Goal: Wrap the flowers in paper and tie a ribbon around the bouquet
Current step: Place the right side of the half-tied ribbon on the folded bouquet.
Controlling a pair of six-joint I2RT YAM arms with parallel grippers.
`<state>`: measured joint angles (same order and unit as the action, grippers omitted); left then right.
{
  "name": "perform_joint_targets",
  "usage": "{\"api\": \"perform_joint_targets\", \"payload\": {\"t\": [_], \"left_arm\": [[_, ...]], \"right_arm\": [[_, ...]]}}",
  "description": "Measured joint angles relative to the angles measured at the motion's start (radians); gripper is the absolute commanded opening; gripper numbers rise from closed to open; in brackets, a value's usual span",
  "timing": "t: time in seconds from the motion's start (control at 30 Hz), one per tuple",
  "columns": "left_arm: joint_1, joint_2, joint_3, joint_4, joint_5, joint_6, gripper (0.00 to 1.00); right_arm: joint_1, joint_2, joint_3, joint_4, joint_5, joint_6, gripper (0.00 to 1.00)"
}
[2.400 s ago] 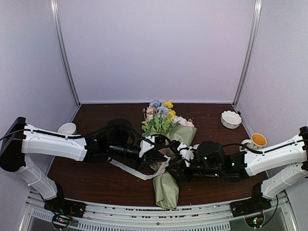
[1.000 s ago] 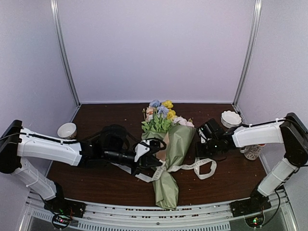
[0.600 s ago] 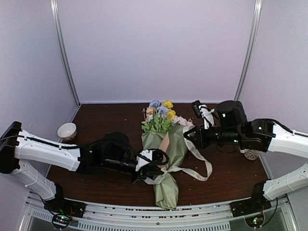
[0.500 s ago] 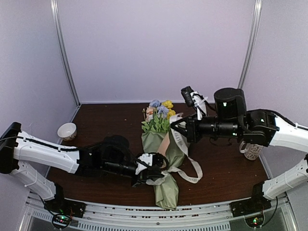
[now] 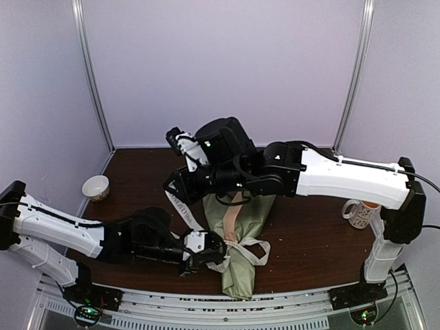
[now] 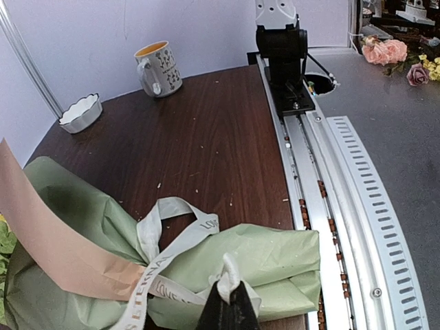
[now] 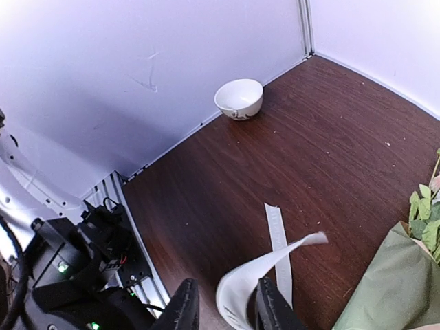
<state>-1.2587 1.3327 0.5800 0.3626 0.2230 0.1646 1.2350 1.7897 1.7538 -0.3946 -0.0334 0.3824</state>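
The bouquet [image 5: 240, 223] lies on the table in its green-and-tan paper [image 6: 289, 251], and my right arm hides its blooms from above. The cream ribbon [image 5: 184, 212] crosses the wrap's narrow part. My left gripper [image 5: 208, 245] sits low beside the wrap, shut on a fold of ribbon [image 6: 237, 275]. My right gripper [image 5: 173, 187] hangs left of the bouquet's top. Its jaws stand apart in the right wrist view [image 7: 227, 304], with a loose loop of ribbon [image 7: 275, 260] between them, resting against the right finger [image 7: 271, 306]. Green leaves [image 7: 426, 213] show at that view's edge.
A small white bowl [image 5: 96, 185] stands at the table's left edge. A mug [image 5: 361, 210] with an orange inside stands on the right, and a scalloped white dish [image 6: 80, 112] near it. The metal rail [image 6: 330, 192] runs along the near edge.
My right arm has swung from the right side across the bouquet to its left, trailing the ribbon end, and its jaws are a little less open. My left gripper has slid a little nearer, still shut on the ribbon.
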Motion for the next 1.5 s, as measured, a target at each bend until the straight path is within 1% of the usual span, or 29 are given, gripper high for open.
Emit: {"api": "perform_joint_targets", "payload": {"t": [0.03,0.07,0.1,0.23,0.33,0.4,0.5,0.63,0.73,0.87,0.93,1.0,1.13,1.27,1.33,1.37,1.4,1.43,1.47,1.5], "left_arm": [[0.0,-0.001,-0.003,0.006,-0.002,-0.002,0.0],[0.0,-0.001,-0.003,0.011,-0.003,-0.003,0.0],[0.0,-0.001,-0.003,0.018,-0.004,-0.003,0.0],[0.0,-0.001,-0.004,0.044,-0.007,-0.014,0.0],[0.0,-0.002,-0.006,0.069,-0.007,-0.03,0.0],[0.0,-0.002,-0.015,0.09,-0.013,-0.043,0.0],[0.0,-0.002,-0.019,0.105,-0.021,-0.062,0.0],[0.002,-0.002,-0.019,0.115,-0.025,-0.079,0.0],[0.009,-0.002,-0.019,0.117,-0.025,-0.093,0.0],[0.016,-0.003,-0.019,0.116,-0.017,-0.109,0.0],[0.019,-0.005,-0.019,0.115,-0.016,-0.114,0.0],[0.021,-0.006,-0.018,0.114,-0.016,-0.117,0.0],[0.023,-0.012,-0.012,0.103,-0.016,-0.121,0.0],[0.023,-0.014,-0.008,0.098,-0.016,-0.123,0.0],[0.023,-0.014,-0.002,0.09,-0.016,-0.123,0.0],[0.023,-0.014,0.002,0.085,-0.016,-0.123,0.0],[0.025,-0.014,0.003,0.084,-0.016,-0.123,0.0],[0.026,-0.013,0.005,0.083,-0.016,-0.123,0.0],[0.027,-0.013,0.006,0.081,-0.015,-0.123,0.0],[0.028,-0.013,0.009,0.079,-0.012,-0.123,0.0]], "right_arm": [[0.0,0.026,0.033,-0.032,0.011,-0.003,0.47],[0.0,0.048,0.061,-0.052,0.016,0.0,0.52],[0.0,0.067,0.087,-0.076,0.02,0.0,0.56],[-0.004,0.084,0.11,-0.134,0.023,-0.019,0.58],[-0.014,0.024,0.016,-0.108,0.011,-0.024,0.58],[-0.031,-0.057,-0.092,-0.089,0.007,-0.024,0.58],[-0.069,-0.22,-0.282,-0.035,0.004,-0.024,0.56],[-0.108,-0.435,-0.515,0.048,-0.026,-0.038,0.51],[-0.11,-0.55,-0.679,0.111,-0.129,-0.062,0.44],[-0.11,-0.645,-0.888,0.26,-0.294,-0.104,0.41],[-0.109,-0.664,-0.973,0.333,-0.346,-0.124,0.41],[-0.11,-0.65,-1.014,0.378,-0.383,-0.146,0.4],[-0.11,-0.57,-1.015,0.451,-0.448,-0.179,0.4],[-0.11,-0.523,-1.014,0.478,-0.478,-0.193,0.39],[-0.11,-0.502,-1.01,0.483,-0.49,-0.199,0.34],[-0.11,-0.492,-1.006,0.483,-0.492,-0.201,0.27],[-0.11,-0.486,-1.004,0.484,-0.495,-0.205,0.17],[-0.11,-0.48,-1.003,0.485,-0.499,-0.209,0.09],[-0.11,-0.477,-1.003,0.486,-0.503,-0.209,0.02],[-0.11,-0.476,-1.002,0.485,-0.505,-0.212,0.0]]}}
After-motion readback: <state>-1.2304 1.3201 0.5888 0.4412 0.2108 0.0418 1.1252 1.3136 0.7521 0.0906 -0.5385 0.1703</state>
